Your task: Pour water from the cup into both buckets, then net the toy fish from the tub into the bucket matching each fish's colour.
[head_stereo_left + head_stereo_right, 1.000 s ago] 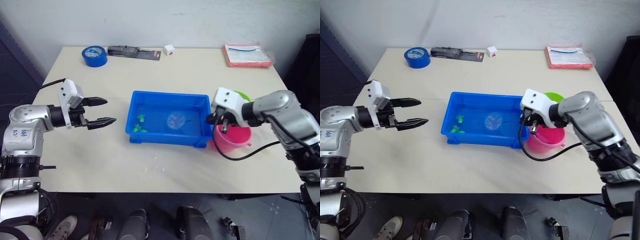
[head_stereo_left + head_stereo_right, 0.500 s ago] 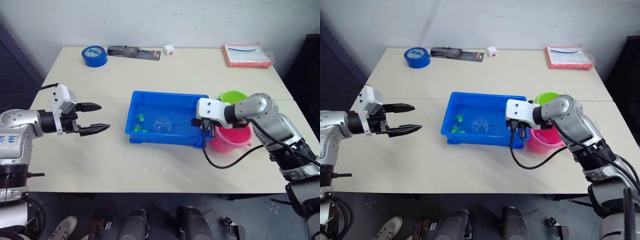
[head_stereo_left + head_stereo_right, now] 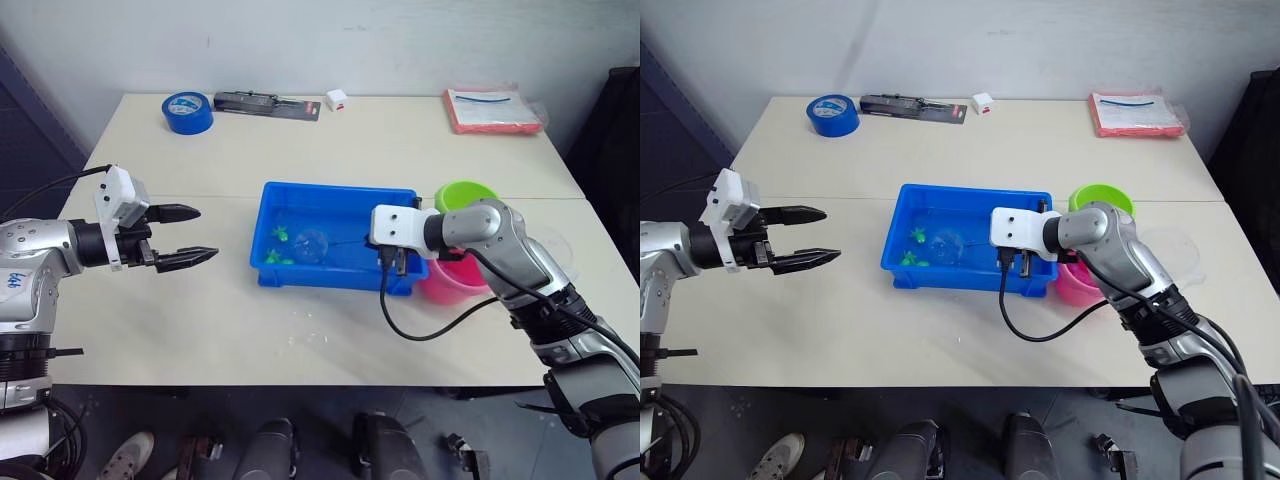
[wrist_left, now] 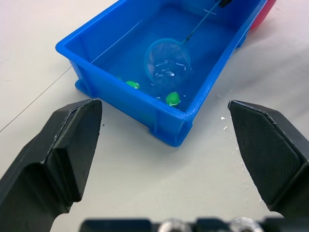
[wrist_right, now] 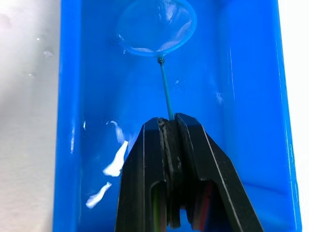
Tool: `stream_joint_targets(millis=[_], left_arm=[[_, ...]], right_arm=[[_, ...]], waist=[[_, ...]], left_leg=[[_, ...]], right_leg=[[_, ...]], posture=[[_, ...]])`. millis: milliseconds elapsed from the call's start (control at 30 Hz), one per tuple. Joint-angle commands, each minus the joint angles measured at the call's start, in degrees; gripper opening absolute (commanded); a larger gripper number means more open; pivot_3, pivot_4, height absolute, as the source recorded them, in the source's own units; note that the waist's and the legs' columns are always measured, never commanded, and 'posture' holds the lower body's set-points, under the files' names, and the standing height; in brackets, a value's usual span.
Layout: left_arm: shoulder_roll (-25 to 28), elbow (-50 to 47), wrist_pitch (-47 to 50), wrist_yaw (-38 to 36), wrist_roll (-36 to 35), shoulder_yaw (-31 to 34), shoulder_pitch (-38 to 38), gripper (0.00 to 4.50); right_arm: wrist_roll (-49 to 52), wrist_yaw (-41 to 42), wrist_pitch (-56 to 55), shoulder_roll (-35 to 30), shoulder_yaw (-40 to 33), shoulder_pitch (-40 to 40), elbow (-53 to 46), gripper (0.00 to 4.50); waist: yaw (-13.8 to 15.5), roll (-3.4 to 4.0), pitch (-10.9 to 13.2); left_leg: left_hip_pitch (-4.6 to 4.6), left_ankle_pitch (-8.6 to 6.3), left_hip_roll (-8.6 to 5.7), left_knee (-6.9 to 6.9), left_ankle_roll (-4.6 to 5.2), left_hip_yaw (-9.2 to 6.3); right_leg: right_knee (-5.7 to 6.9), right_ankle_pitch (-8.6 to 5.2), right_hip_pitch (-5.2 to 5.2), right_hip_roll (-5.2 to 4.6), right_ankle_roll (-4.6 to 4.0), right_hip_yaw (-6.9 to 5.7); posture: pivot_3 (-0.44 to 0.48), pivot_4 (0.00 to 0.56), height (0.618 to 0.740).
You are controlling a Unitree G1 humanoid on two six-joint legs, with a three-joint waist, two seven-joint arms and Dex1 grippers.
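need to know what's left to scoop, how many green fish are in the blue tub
2 visible: one green fish near the tub's left end wall, another beside it, both close to the net. More may be hidden under the ring.

My arms are silver-grey metal with white camera blocks at the wrists. Black cable loops off the right arm; left gripper fingers are black, tapered

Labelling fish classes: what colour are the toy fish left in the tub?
Green: the toy fish by the net in the tub are bright green, clearest in the left wrist view.
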Motion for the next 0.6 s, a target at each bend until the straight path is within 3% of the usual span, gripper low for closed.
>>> stream_joint_targets(millis=[33,600], left_arm=[[1.3,-2.4,0.1,0.1,-1.1,1.8,0.6,4.50],[1.2,-3.7,1.1,1.0,-1.9,2.4,0.9,4.50]], right_arm=[[0.3,1.0,-0.5,0.6,-0.4,1.1,-3.7,0.80],[0.0,1.1,4.6,5.7,1.0,4.1,-10.5,0.80]], waist=[[0.0,0.00,0.0],[0.0,0.00,0.0]], left_leg=[[0.00,0.00,0.00,0.00,0.00,0.00],[0.01,0.00,0.00,-0.01,-0.01,-0.04]], right_leg=[[0.00,0.00,0.00,0.00,0.00,0.00],[0.03,0.00,0.00,0.02,0.00,0.01]], posture=[[0.000,0.150,0.737],[0.000,0.150,0.737]])
